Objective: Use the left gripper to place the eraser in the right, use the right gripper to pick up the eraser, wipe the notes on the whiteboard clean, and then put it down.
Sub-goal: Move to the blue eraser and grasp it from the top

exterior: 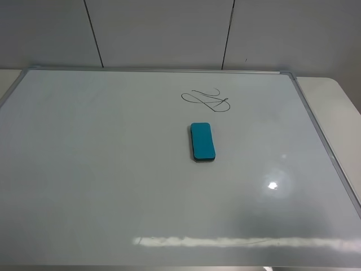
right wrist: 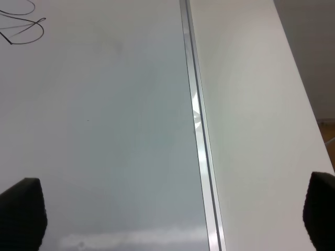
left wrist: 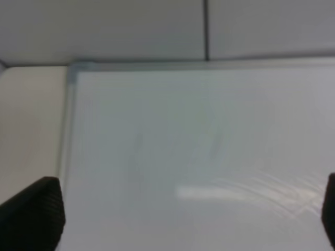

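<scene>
Eraser [exterior: 202,141] flat on the whiteboard [exterior: 101,169], both tools spread wide and empty.

Nearest, the left tool [left wrist: 180,217] has its jaws apart with nothing between them, above the board's left part. The right tool [right wrist: 171,214], released likewise, straddles the silver frame [right wrist: 201,157], with one finger over the board and the other over the white table [right wrist: 251,130]; neither tool shows in the high view. A glare streak [exterior: 237,241] runs along the near edge of the board. Farther in, the teal eraser lies lengthwise near the middle on its dark underside, touching nothing else and with nothing around it in the way. Just beyond it, apart from it, sit the looping black notes [exterior: 206,100]. Behind them come the far frame and a panelled wall [exterior: 158,34].
</scene>
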### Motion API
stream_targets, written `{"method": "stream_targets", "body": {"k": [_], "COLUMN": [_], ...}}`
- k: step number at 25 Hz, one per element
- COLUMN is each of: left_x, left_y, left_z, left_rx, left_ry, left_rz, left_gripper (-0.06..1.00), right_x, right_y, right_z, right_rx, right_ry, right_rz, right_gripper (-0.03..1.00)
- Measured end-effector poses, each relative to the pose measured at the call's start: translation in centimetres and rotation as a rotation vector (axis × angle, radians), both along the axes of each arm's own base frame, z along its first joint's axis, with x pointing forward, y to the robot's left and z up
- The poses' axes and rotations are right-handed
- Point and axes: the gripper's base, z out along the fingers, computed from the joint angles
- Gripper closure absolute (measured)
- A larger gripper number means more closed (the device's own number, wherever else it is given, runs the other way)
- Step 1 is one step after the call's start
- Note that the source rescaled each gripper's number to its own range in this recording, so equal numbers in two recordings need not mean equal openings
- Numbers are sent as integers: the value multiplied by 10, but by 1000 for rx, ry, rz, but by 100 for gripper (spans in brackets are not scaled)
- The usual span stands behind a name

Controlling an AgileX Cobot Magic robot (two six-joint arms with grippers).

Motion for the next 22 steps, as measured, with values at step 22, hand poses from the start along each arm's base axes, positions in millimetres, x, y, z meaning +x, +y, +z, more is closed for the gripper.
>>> {"method": "stream_targets", "body": {"k": [22], "left_x": [-241], "left_y": [75], "left_z": [-48], "left_rx": [32], "left_ry": [-257], "left_rz": [213], "left_gripper": [-6], "right_x": [0], "right_y": [0], "right_z": [0], "right_rx": [0], "right_ry": [0], "right_rz": [0], "right_gripper": [0]}}
